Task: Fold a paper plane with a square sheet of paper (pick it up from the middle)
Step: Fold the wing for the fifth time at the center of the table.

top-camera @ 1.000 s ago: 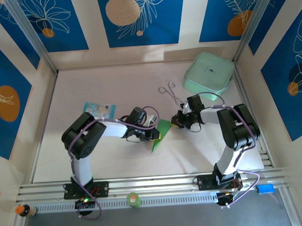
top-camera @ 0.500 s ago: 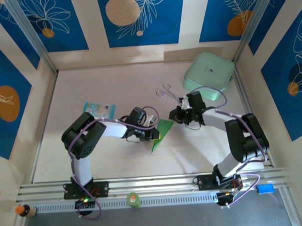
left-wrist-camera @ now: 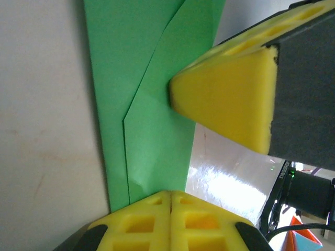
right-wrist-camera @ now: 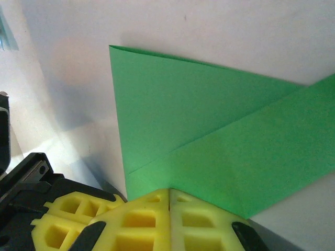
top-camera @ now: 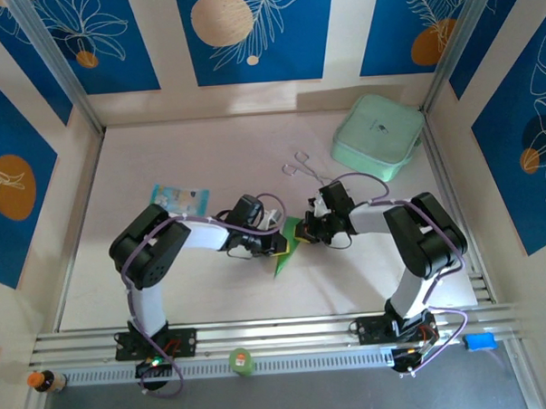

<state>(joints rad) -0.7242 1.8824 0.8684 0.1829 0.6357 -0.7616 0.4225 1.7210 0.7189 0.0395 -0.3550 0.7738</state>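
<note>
The square sheet of paper is bright green and lies folded on the table centre, a narrow pointed shape with overlapping flaps. In the left wrist view the paper shows a long crease. My left gripper is shut with its yellow tips pinching the paper's near edge. The right gripper's yellow fingertip presses on the sheet from the other side. In the right wrist view the paper shows a diagonal flap, and my right gripper is shut with its tips on the edge. The paper sits between the left pair of fingers.
A pale mint box stands at the back right. Metal scissors lie just behind the right gripper. A light-blue packet lies left of the left gripper. A green-capped item sits on the front rail.
The right gripper has swung left and forward from near the scissors onto the paper's upper end. The left gripper has stayed put on the paper.
</note>
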